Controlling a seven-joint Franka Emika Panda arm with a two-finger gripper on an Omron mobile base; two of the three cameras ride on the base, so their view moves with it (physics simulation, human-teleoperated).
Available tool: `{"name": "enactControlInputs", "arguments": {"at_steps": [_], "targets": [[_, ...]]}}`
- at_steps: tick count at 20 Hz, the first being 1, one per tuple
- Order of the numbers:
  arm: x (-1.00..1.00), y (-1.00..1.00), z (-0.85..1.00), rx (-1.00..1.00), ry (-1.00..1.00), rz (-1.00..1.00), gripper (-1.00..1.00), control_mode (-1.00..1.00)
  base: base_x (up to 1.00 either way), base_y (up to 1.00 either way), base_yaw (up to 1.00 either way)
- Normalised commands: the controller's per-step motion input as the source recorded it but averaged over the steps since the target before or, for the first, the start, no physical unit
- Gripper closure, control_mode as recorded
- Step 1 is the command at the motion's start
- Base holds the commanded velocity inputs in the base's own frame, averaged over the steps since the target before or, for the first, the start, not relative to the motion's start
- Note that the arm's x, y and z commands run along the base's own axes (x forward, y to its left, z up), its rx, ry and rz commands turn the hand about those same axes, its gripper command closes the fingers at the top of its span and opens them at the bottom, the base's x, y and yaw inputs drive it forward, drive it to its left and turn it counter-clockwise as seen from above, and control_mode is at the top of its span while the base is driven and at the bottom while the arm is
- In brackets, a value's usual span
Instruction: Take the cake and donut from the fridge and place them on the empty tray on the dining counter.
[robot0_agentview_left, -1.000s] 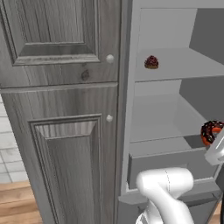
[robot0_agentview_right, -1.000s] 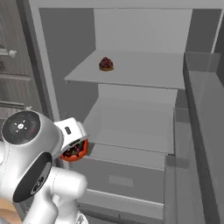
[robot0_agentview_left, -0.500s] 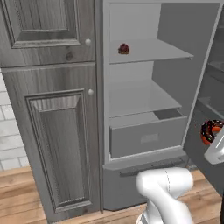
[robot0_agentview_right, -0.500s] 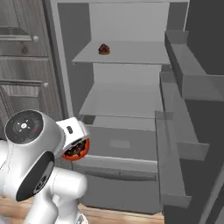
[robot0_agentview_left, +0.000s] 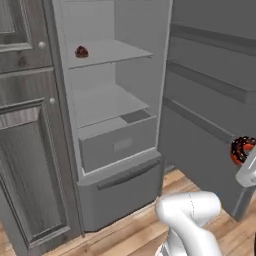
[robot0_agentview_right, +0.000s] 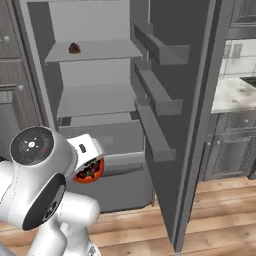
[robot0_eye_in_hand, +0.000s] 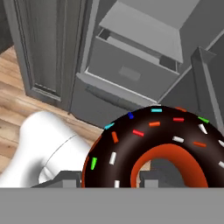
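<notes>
So the gripper (robot0_eye_in_hand: 148, 181) is clamping the donut (robot0_eye_in_hand: 155, 148), jaws partway closed around the ring. The hand view is sitting right up against it, so the coloured sprinkles on the dark glaze and the orange-red inner rim are showing there. From the base views the donut is just a small dark blob with reddish bits, hanging out in front of the fridge (robot0_agentview_left: 115, 100), well clear of the shelves. The cake (robot0_agentview_left: 81, 51) is sitting on the upper shelf. The right base view is catching a marble counter (robot0_agentview_right: 232, 92) off past the open fridge door, while the left one is showing the grey wood-panelled cabinet (robot0_agentview_left: 25, 150) beside the fridge.
</notes>
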Motion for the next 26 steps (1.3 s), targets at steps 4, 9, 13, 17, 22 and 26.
{"name": "enactControlInputs", "arguments": {"at_steps": [4,9,13,17,22,26], "targets": [[0.0,0.0,0.0,0.0,0.0,0.0,1.0,1.0,-0.24,0.08,-0.61],[0.0,0.0,0.0,0.0,0.0,0.0,1.0,1.0,-0.23,0.0,-0.65],[0.0,0.0,0.0,0.0,0.0,0.0,1.0,1.0,-0.26,0.0,-0.7],[0.0,0.0,0.0,0.0,0.0,0.0,1.0,1.0,-0.26,0.0,-0.7],[0.0,0.0,0.0,0.0,0.0,0.0,1.0,1.0,-0.26,-0.09,-0.62],[0.0,0.0,0.0,0.0,0.0,0.0,1.0,1.0,-0.34,-0.17,-0.57]]}}
